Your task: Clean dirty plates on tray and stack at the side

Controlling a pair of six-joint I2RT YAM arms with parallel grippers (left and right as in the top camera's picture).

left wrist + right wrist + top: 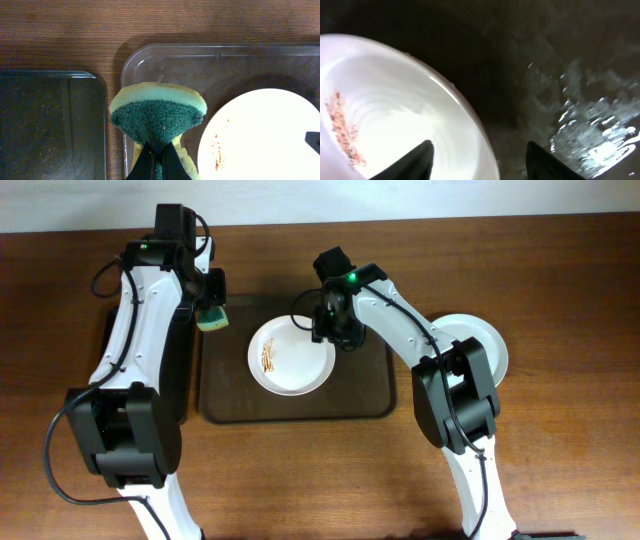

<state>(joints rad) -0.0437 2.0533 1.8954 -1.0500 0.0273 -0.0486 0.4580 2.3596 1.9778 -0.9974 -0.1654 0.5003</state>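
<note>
A white plate [292, 360] with brown-orange streaks on its left side lies on the dark-brown tray [300, 408]. My left gripper [212, 308] is shut on a green and yellow sponge [212, 318] above the tray's far left corner, left of the plate. In the left wrist view the sponge [157, 112] sticks out of the jaws [159, 162], with the plate [265, 135] to the right. My right gripper [333, 330] is open and straddles the plate's far right rim. In the right wrist view its jaws [480, 160] have one finger over the plate [385, 100] and one over the tray [570, 75].
Another white plate lies on the wooden table right of the tray, partly hidden by my right arm. A smaller black tray [185, 380] lies left of the brown tray under my left arm; it also shows in the left wrist view [50, 125].
</note>
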